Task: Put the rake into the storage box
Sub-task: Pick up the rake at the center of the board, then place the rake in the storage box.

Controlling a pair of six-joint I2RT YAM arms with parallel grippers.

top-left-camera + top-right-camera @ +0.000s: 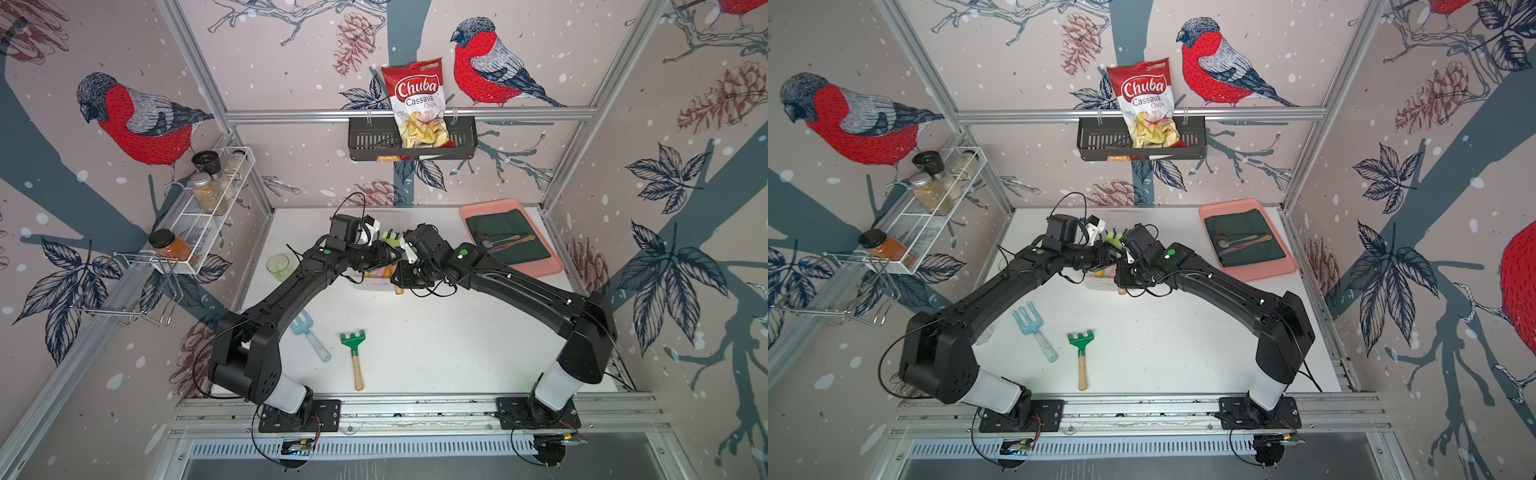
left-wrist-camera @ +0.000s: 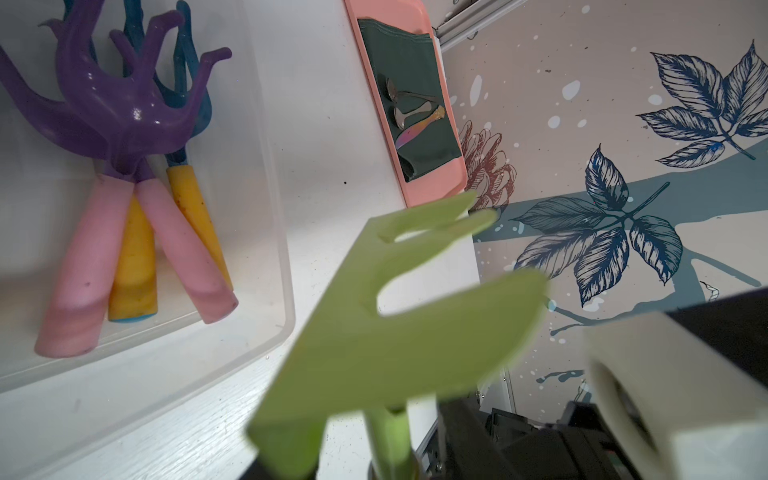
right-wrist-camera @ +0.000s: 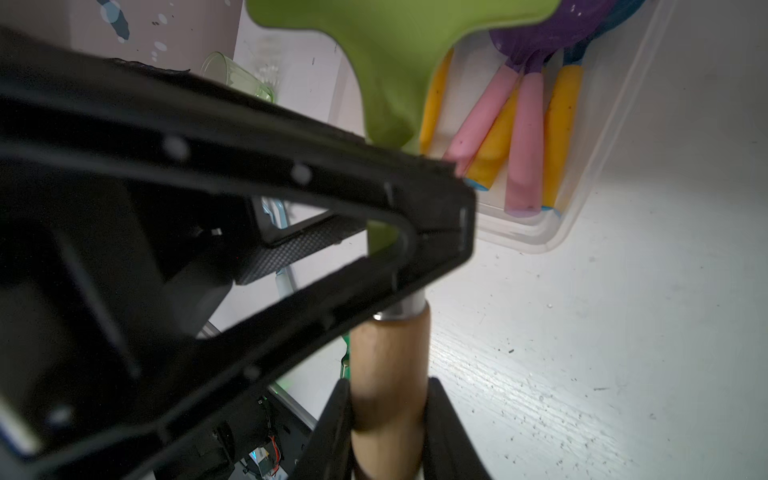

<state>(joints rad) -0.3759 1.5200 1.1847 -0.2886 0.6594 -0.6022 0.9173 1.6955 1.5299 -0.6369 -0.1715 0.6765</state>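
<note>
Right gripper [image 3: 388,386]: closed on the wooden handle of the light-green rake [image 3: 395,62], one finger pressed to each side of it. Left gripper [image 1: 384,254]: its fingers stand around the rake's green neck just above the metal collar, partly open. They do not press on the neck. The rake is clear of the table, with its head [image 2: 395,332] toward the back wall and its handle toward the front. It is not in the box [image 2: 286,291]; the head is held up above the box. The handle hangs over bare table just off a corner of the box [image 3: 582,187]. The box holds purple rakes [image 2: 112,104] with pink handles and blue tools with yellow handles, all lying flat. In both top views the arms cover most of the box. In front of the box, well apart from it, a dark-green rake [image 1: 352,353] and a pale-blue fork [image 1: 309,336] lie on the table. A green cup [image 1: 280,266] stands near the box on the side away from the tray.
</note>
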